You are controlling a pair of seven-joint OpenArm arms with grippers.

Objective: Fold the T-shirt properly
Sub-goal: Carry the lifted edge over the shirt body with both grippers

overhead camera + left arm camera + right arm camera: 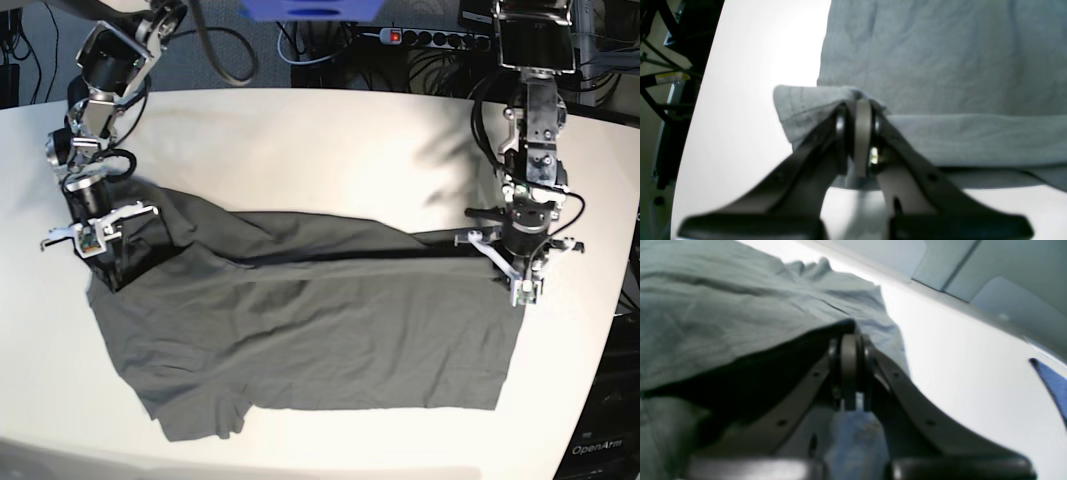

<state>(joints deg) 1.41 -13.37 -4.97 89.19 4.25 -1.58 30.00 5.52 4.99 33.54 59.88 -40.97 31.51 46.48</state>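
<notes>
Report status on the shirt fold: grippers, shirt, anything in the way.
Left gripper shut on T-shirt edge. Right gripper shut on same edge, cloth lifted. Shirt spread on table, partly folded. Nothing in the way.

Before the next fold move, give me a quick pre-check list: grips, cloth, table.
1. Left tool shut on the T-shirt edge: ok, cloth pinched between the tips in the left wrist view.
2. Right tool shut on the T-shirt: ok, edge lifted over the tips.
3. Both tools on the same long edge: ok, a raised fold runs between them in the base view.
4. Cloth flat elsewhere: not ok, wrinkled, with bunching near the right tool.
5. T-shirt fully on the table: ok.
6. Layers caught per grip: cannot tell.
</notes>
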